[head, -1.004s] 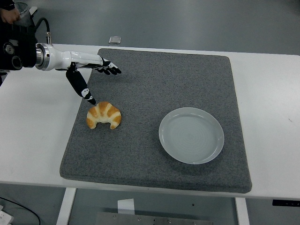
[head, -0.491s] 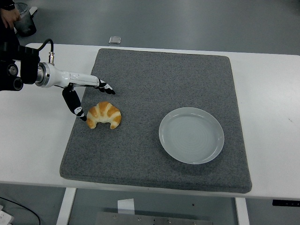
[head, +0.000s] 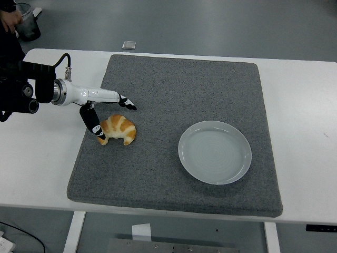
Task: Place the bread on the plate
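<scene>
Bread (head: 119,129) lies between the open robot hand's (head: 103,108) fingers.

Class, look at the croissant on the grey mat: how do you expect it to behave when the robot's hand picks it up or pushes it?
The croissant looks puffy and flaky, so it is probably light and easily crushed by a firm squeeze. Its curved, flat-lying shape suggests it would slide rather than roll. The mat looks rough, so a push may drag it or shed crumbs. The left hand has its thumb at the croissant's left end.
</scene>
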Motion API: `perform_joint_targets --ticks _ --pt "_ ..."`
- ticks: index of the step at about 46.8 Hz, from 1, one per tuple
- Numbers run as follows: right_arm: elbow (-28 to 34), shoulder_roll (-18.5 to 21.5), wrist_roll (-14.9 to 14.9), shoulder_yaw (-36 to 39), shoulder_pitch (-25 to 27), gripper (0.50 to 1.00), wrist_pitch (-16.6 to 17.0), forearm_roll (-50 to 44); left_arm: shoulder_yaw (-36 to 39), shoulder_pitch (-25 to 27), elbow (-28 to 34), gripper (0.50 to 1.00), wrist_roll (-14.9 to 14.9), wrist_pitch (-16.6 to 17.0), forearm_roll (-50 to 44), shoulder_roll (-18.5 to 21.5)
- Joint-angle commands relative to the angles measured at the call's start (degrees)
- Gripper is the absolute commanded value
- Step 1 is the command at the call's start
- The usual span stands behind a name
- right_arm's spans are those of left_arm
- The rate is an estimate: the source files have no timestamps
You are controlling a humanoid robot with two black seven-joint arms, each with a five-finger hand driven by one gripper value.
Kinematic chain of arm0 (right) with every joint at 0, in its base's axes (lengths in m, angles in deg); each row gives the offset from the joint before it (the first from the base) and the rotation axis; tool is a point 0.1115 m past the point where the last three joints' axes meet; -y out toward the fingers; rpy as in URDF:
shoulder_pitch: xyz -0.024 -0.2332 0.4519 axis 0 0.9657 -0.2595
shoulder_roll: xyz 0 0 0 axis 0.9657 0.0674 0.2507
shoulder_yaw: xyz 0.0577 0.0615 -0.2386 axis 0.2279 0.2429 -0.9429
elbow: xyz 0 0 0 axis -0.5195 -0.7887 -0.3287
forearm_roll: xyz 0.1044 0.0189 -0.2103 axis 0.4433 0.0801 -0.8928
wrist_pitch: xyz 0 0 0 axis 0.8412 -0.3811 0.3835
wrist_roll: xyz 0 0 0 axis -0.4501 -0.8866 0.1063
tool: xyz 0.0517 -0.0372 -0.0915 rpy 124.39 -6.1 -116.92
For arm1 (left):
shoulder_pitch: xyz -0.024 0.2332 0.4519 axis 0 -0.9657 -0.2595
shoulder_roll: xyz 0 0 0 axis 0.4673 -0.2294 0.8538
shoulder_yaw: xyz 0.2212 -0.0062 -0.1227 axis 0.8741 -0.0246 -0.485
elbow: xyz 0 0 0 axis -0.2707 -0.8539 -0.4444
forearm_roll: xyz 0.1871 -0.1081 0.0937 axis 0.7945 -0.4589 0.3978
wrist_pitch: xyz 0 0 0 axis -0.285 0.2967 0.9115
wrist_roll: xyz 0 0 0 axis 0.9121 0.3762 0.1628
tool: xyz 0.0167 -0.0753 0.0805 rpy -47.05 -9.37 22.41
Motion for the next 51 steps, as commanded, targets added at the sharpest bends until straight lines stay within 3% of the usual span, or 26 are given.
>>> perform_joint_targets --ticks 1,51 --pt "0.00 0.00 0.00 0.00 -0.05 0.932 0.00 0.00 0.09 -0.37 -0.52 1.000 0.01 1.30 0.00 -0.28" --pt "0.00 0.00 0.00 0.00 0.04 0.932 0.00 0.00 -0.17 -7.13 -3.86 1.000 0.28 8.33 -0.26 -5.81"
